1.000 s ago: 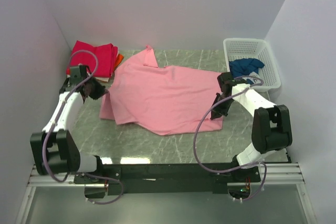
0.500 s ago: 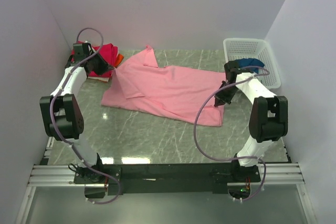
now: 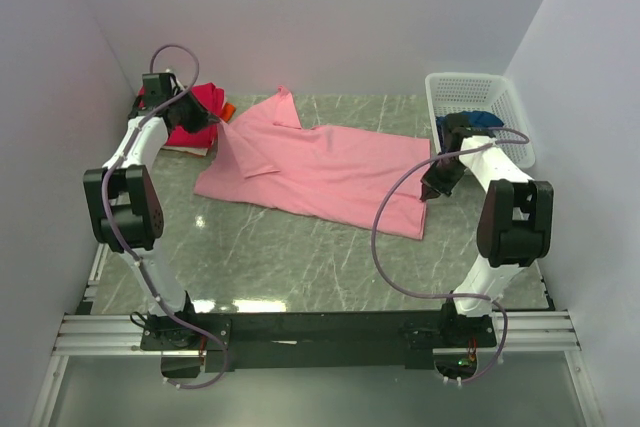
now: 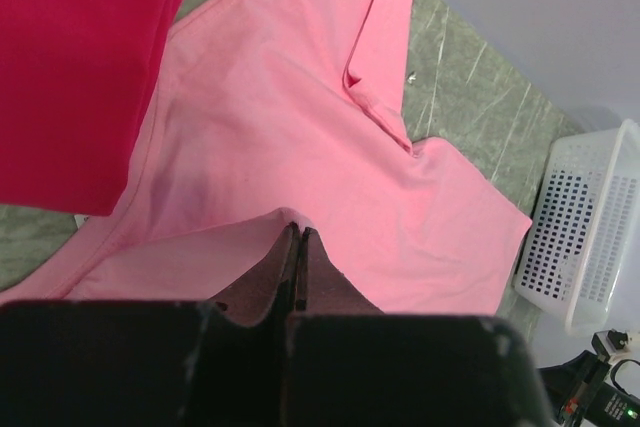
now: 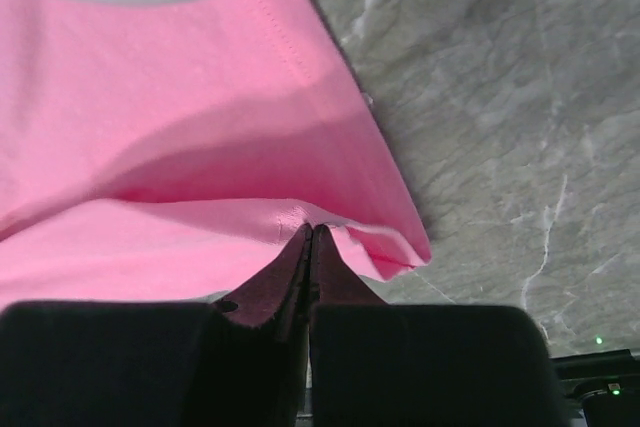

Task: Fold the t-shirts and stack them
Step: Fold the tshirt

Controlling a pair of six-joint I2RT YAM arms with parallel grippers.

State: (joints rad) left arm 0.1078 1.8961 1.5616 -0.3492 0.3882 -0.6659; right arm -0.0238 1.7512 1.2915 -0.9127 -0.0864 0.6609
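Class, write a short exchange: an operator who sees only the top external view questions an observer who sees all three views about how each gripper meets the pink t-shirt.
Operator: From above, the left gripper shows its tips at the raised cloth. Is it holding the pink t-shirt?
Observer: Yes. Its wrist view shows the jaws shut on a pinched fold of the cloth.
Operator: And the right gripper?
Observer: Shut too, pinching cloth close to the shirt's corner, bunched at the tips.
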